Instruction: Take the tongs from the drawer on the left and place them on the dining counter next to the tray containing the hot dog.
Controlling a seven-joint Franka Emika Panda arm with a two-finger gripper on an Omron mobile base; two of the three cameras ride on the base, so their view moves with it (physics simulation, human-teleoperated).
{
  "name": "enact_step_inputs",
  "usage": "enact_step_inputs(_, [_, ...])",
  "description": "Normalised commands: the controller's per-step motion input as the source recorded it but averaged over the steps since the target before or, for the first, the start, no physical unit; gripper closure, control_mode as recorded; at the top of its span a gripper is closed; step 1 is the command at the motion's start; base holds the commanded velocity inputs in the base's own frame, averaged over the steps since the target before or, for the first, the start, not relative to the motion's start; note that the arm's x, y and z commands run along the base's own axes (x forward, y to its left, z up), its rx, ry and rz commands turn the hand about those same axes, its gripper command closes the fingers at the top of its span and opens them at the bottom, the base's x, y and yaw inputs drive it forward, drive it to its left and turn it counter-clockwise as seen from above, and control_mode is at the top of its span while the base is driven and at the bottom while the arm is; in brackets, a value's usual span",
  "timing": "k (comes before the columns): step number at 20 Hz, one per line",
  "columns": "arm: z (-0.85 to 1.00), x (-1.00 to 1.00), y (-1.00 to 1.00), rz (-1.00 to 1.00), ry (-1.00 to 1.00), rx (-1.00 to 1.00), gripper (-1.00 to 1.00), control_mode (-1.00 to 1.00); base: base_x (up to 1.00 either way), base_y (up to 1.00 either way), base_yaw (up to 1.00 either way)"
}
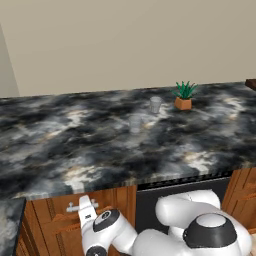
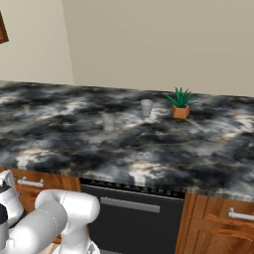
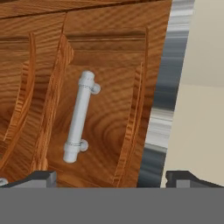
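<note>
Fingertips (image 3: 41, 178) of the hand (image 3: 111, 179) stood at the lower edge of the hand view, set wide apart with nothing between them; we judged the hand fully open and empty. Directly ahead lay the drawer (image 3: 105, 113), shut, its silver bar handle (image 3: 79, 117) untouched and apart from the fingertips; in the left base view the hand (image 1: 86, 206) sat just before that handle (image 1: 75, 206). We judged the step in hand to be the approach to the drawer; the next move called for closing in on the bar, gripping it and pulling the drawer out. We could not locate the tongs; presumably inside. On the counter (image 1: 75, 145) we counted two glasses (image 1: 156, 104), one potted plant (image 1: 183, 96).
</note>
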Motion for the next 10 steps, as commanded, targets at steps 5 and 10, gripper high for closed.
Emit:
enact_step_inputs(5, [-0.04,0.0,0.0,-0.02,-0.01,0.0,-1.0,-1.0,0.0,0.0,0.0])
enact_step_inputs(10, [-0.02,0.12,0.0,0.0,-0.01,0.0,-1.0,-1.0,0.0,0.0,0.0])
